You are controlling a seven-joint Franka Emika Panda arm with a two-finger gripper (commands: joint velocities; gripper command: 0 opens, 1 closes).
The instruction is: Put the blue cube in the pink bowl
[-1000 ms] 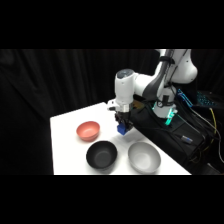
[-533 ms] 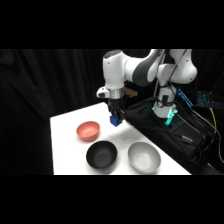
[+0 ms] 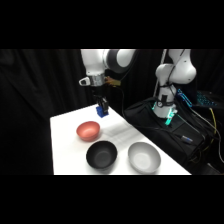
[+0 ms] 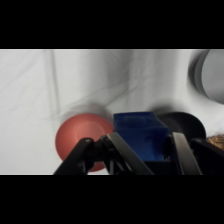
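Observation:
My gripper (image 3: pixel 102 111) hangs in the air above the table's far side, shut on the blue cube (image 3: pixel 102 112). In the wrist view the blue cube (image 4: pixel 140 135) sits between the two fingers (image 4: pixel 124 152), filling the gap. The pink bowl (image 3: pixel 88 130) rests on the white table, below and to the left of the held cube. Seen from the wrist, the pink bowl (image 4: pixel 80 137) lies left of the cube, partly hidden by the linkage, and it holds nothing.
A glossy black bowl (image 3: pixel 101 155) sits near the table's front, with a grey-silver bowl (image 3: pixel 144 155) to its right. A black bag (image 3: pixel 165 132) with cables lies past the table's right edge, by the arm's base (image 3: pixel 165 107).
The arm has swung left and lifted, carrying the blue cube from over the table's middle toward the far side, nearer the pink bowl.

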